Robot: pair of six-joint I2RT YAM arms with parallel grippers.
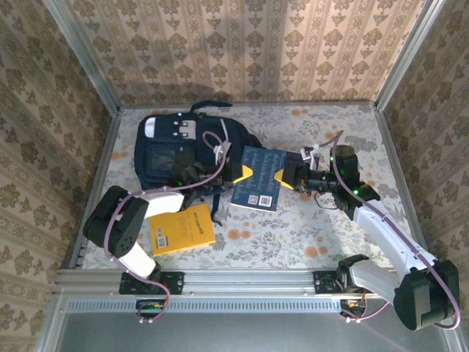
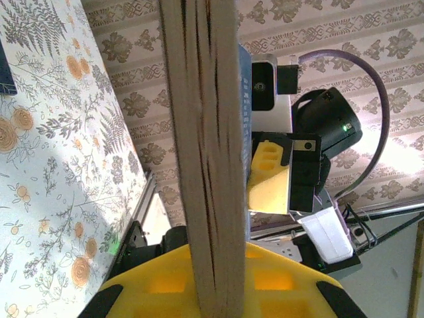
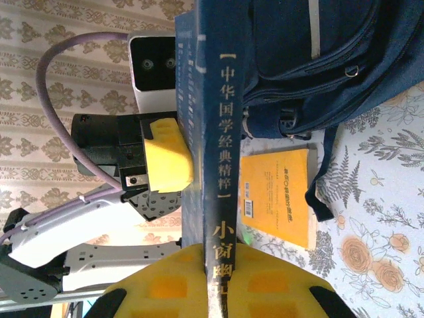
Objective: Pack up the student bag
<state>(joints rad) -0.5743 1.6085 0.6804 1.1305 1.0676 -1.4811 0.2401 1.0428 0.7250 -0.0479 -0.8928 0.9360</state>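
The student bag (image 1: 183, 150), dark navy with a grey buckle patch, lies flat at the back left of the table; its zipped side shows in the right wrist view (image 3: 318, 59). A dark blue book (image 1: 258, 178) is held above the table just right of the bag. My left gripper (image 1: 242, 174) is shut on its left edge and my right gripper (image 1: 285, 178) on its right edge. The left wrist view looks along the book's page edge (image 2: 209, 132) clamped in the yellow left gripper (image 2: 215, 268). The spine (image 3: 222, 132) with Chinese lettering sits in the right gripper (image 3: 222, 278).
A yellow book (image 1: 182, 229) lies flat on the floral tablecloth (image 1: 293, 242) near the left arm's base, also seen past the spine as the yellow book (image 3: 278, 195). A dark bag strap (image 3: 324, 192) trails beside it. Metal rails and patterned walls enclose the table.
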